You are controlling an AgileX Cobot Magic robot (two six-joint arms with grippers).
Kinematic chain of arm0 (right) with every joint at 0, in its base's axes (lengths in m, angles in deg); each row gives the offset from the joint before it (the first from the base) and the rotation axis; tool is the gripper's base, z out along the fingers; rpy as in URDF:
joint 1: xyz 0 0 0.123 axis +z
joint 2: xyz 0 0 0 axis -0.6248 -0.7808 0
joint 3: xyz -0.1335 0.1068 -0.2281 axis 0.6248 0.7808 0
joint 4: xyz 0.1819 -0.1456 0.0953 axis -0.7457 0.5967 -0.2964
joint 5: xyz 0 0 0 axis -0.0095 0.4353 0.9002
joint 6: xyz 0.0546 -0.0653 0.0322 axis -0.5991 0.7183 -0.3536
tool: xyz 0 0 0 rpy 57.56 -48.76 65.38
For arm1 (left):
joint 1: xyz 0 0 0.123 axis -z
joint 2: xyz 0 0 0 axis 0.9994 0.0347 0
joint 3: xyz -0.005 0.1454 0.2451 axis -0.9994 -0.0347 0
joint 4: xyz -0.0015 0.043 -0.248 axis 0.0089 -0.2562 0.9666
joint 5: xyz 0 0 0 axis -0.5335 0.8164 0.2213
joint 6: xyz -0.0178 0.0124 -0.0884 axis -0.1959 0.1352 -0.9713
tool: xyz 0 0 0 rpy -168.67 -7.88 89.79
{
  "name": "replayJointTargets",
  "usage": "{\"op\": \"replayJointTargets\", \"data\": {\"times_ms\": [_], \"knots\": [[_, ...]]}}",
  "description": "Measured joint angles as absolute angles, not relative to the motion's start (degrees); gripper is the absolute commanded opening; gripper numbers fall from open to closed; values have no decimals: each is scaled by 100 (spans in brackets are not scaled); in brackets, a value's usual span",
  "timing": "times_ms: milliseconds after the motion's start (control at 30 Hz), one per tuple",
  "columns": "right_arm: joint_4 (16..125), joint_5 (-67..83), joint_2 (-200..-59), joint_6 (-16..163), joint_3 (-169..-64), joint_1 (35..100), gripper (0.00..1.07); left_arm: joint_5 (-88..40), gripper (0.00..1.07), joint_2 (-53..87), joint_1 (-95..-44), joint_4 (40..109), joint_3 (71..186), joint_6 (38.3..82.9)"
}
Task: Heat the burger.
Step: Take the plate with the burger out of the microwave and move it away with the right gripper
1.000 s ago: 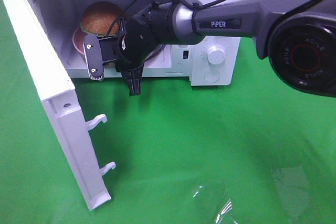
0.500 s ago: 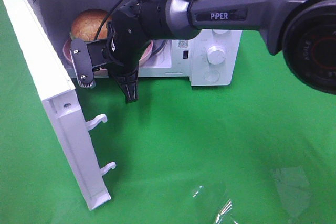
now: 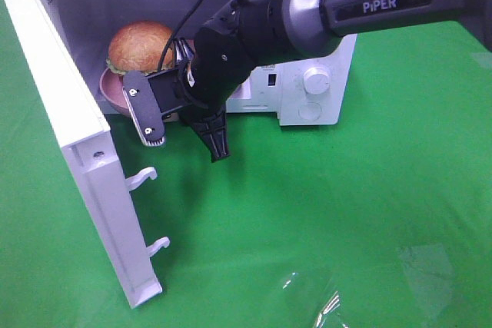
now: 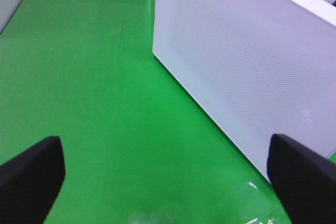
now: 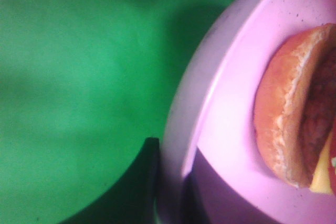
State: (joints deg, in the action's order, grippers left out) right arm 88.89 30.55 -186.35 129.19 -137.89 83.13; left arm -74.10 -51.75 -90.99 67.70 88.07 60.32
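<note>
- As the plate is being drawn out, the step in hand looks like unloading. Ext high view: right gripper [image 3: 164, 115] sits at the mouth of the white microwave [image 3: 332, 107], apparently clamped on the rim of the pink plate [image 3: 108, 90].
- The burger [image 3: 142, 42] sits on that plate, just inside the cavity opening. Can't tell if the plate rests on the cavity floor.
- The door [image 3: 54, 97] stands wide open on the left.
- Writing: "PiPER" on the right arm [image 3: 380, 4]. A small sticker beside the dial [image 3: 315, 81] is too small to read.
- L wrist view: left gripper [image 4: 168, 182] has its tips wide apart w/ nothing between, over the green cloth [image 4: 94, 77] and near the door's outer face [image 4: 247, 66].
- R wrist view: plate rim [image 5: 231, 103] fills the frame, burger [image 5: 294, 119] on it, and one dark finger [image 5: 147, 192] lies against the rim's edge.
- Next, prob: pull the plate further out. Then carry it clear of the cavity and set it down outside.
</note>
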Motion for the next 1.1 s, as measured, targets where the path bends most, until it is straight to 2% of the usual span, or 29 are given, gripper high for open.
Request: {"op": "replayJointTargets", "data": {"times_ms": [400,1100], "knots": [[9341,2196,-17936,12924,-12684,8152,0,-7410,96,-5175,-9099,6770,8807,6032],[9318,1686,-17002,13114,-11314,8083,0,-7410,96,-5175,-9099,6770,8807,6032]]}}
